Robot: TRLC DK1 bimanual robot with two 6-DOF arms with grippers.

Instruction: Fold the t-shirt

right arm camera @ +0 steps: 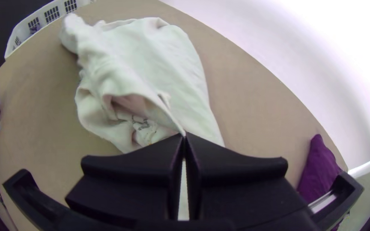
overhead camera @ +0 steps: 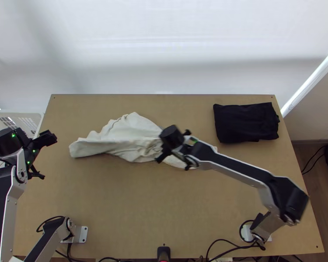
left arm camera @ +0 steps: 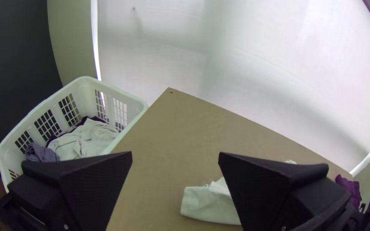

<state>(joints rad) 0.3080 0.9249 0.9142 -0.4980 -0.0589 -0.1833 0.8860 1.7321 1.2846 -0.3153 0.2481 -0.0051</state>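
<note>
T-shirt [overhead camera: 131,131] lies bunched, edge clamped in right gripper [right arm camera: 184,136]; left gripper [left arm camera: 175,155] fingers apart. Lift clear before spreading.

The t-shirt [overhead camera: 129,131] is presenting off-white, its print [right arm camera: 143,125] showing dark. The table [overhead camera: 133,196] is reading tan; the basket [left arm camera: 84,81], white with gridded sides. A second cloth [overhead camera: 247,124] is registering near-black in the top view, purple in the right wrist view.

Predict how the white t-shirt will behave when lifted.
The white t-shirt will probably hang limp, since it lies bunched in soft, uneven folds. It may well trail from one point, as the right gripper pinches just an edge. Being thin cloth at that edge, it is likely light.
</note>
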